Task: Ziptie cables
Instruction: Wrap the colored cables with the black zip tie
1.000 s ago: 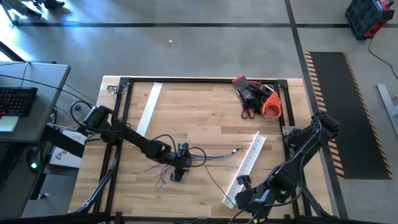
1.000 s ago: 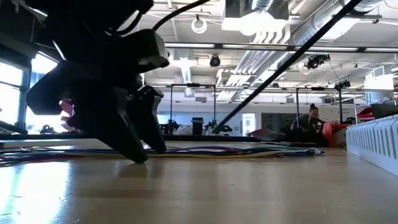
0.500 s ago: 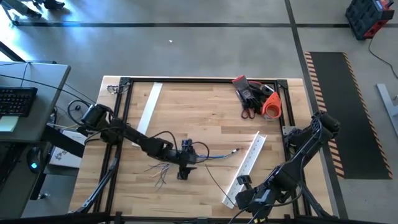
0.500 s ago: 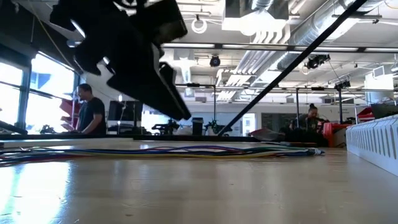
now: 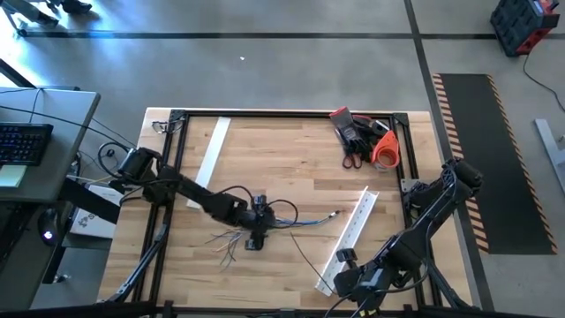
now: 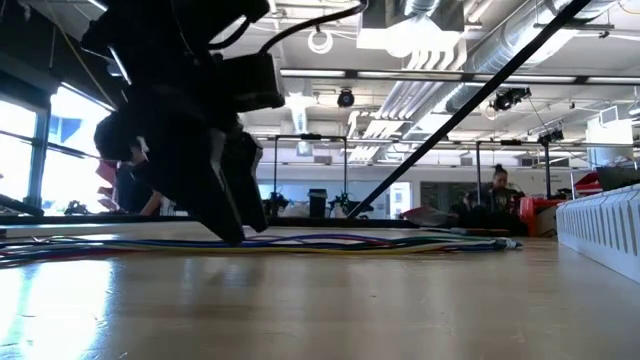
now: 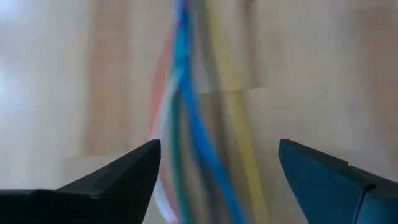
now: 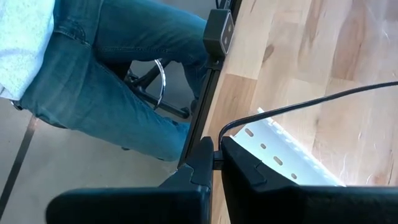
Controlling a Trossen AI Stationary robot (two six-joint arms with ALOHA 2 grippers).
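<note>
The cables (image 5: 305, 222), a loose bunch of thin coloured wires, lie flat on the wooden table's middle; their frayed ends (image 5: 227, 246) fan out toward the near left. My left gripper (image 5: 255, 237) slants down over the bunch. It is open, one finger on each side of the cables (image 7: 186, 112), with a gap on both sides in the left wrist view. In the low view its fingers (image 6: 238, 232) reach down to the cables (image 6: 380, 241). My right gripper (image 5: 342, 262) hangs shut at the near right, above a white channel strip (image 5: 355, 231). My right gripper (image 8: 217, 152) has a thin black cord (image 8: 298, 102) running up to the seam between its shut fingers. Whether the fingers pinch the cord or it only passes by them, I cannot tell.
A second white strip (image 5: 210, 152) lies at the far left. A red, black and orange heap of tools (image 5: 362, 137) sits in the far right corner. A black frame (image 5: 177, 124) rims the table. A seated person's legs (image 8: 112, 81) are beside the table's edge.
My left gripper rose off the table, tipping up, then came down again onto the cables slightly farther toward the table's far edge. The cables have stayed where they lay.
</note>
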